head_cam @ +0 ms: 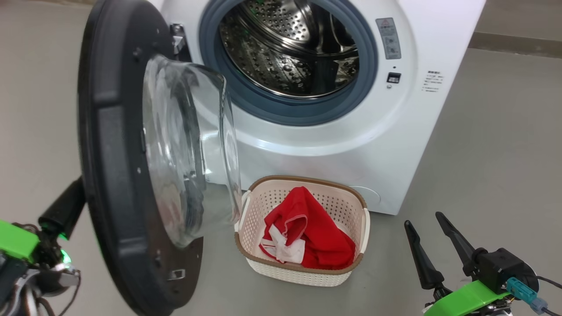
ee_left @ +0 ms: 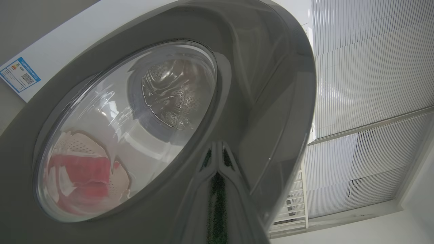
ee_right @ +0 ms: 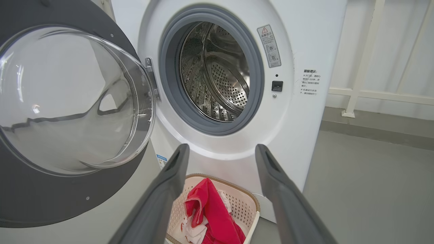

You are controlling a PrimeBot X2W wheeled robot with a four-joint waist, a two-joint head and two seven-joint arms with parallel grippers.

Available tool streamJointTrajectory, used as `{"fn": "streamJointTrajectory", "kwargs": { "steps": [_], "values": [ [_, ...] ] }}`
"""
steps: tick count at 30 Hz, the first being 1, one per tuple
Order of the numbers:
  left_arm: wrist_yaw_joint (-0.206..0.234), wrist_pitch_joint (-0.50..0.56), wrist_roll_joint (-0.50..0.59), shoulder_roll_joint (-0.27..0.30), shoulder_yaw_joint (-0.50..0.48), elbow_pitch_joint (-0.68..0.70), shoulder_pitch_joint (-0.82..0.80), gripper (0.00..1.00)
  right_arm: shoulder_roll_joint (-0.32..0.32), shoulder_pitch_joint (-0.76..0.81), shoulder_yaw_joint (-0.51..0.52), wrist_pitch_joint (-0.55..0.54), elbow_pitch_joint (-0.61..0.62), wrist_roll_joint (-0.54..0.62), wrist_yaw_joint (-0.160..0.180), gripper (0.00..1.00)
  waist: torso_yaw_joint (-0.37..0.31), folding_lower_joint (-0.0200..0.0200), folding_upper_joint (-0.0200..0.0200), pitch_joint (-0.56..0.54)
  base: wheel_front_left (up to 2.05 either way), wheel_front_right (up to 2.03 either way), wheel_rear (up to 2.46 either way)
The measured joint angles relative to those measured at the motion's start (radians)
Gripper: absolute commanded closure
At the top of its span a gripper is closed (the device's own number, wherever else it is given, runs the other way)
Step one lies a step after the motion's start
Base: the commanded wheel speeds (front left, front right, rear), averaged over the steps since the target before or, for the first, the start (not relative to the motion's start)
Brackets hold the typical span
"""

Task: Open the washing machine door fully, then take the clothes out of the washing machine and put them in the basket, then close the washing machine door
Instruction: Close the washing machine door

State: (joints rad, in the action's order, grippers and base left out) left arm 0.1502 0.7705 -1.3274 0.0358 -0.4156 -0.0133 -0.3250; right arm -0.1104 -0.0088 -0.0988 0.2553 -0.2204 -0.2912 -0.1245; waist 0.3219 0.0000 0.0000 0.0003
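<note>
Touching the washing machine door [head_cam: 109, 175], left of frame, with my left gripper [ee_left: 217, 149] — clenched, empty; right gripper [head_cam: 422, 219] splayed wide, lower right; clothes [head_cam: 316, 237] in basket [head_cam: 303, 275].

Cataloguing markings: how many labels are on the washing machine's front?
3: a grey warning sticker right of the drum opening, a block of small text further right, and a blue label low down. The door may hide others.

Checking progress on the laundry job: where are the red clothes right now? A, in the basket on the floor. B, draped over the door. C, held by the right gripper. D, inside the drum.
A: the clothes lie in the basket on the floor in front of the washing machine.
</note>
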Motion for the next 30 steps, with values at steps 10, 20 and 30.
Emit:
{"fn": "streamJointTrajectory", "kwargs": {
  "steps": [10, 20, 30],
  "values": [
    [0.005, -0.044, -0.075, 0.0, 0.088, 0.051, 0.067, 1.0, 0.001, 0.0, -0.008, 0.0, -0.011, -0.01, 0.0, 0.0, -0.062, 0.0, 0.0, -0.008, 0.0, 0.0, 0.0],
    [0.002, -0.089, -0.117, 0.0, 0.111, 0.059, 0.123, 1.0, 0.0, 0.0, -0.007, 0.0, -0.015, -0.011, 0.0, 0.0, -0.131, 0.0, 0.0, -0.028, 0.0, 0.0, 0.0],
    [-0.007, -0.121, -0.135, 0.0, 0.152, 0.059, 0.142, 1.0, 0.0, 0.0, -0.009, 0.0, -0.016, -0.016, 0.0, 0.0, -0.174, 0.0, 0.0, -0.046, 0.0, 0.0, 0.0]
  ]
}}
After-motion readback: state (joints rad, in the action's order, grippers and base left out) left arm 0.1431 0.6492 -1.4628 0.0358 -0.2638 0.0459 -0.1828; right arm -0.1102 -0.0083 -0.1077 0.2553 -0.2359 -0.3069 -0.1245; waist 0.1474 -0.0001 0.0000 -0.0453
